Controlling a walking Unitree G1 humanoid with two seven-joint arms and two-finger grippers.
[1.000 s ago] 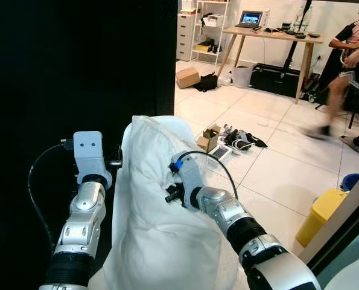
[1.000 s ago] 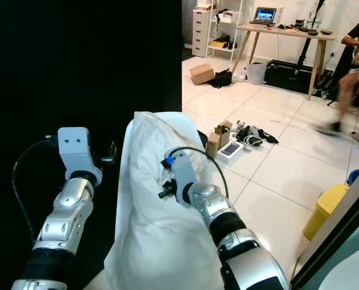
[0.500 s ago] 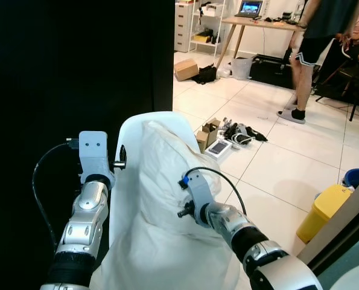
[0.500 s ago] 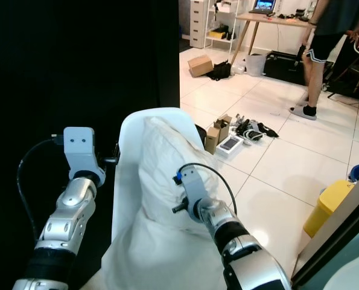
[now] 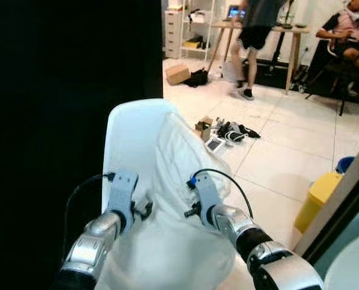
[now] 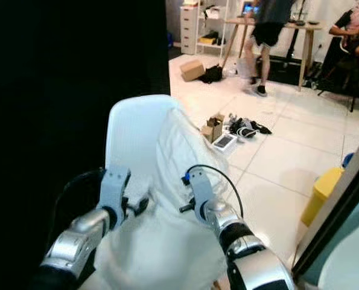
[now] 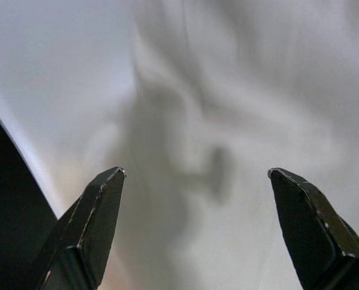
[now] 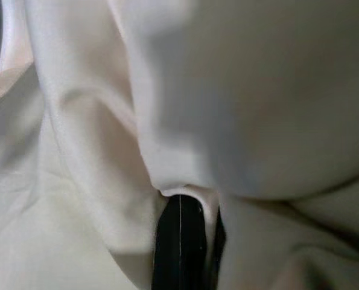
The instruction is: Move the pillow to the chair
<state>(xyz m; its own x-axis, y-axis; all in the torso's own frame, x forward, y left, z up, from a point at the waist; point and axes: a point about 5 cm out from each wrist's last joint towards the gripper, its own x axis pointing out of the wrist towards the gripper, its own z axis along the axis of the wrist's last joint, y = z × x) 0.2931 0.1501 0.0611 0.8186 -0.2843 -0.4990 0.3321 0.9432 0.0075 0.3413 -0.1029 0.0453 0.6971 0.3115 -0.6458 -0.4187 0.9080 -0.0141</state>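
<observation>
Pillow, white soft cloth (image 5: pixel 173 181), leans on the white plastic chair (image 5: pixel 128 130); right gripper (image 8: pixel 185 208) pinches it, left gripper (image 7: pixel 197 175) spread; release gently once settled.

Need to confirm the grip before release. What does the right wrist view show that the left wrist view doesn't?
Right wrist: the right gripper is shut, fingers together on a pinched fold of the pillow. Left wrist: the left gripper is open, its fingers spread with nothing between them, and the smooth white chair back is beside the pillow. Both show white pillow fabric close up.
</observation>
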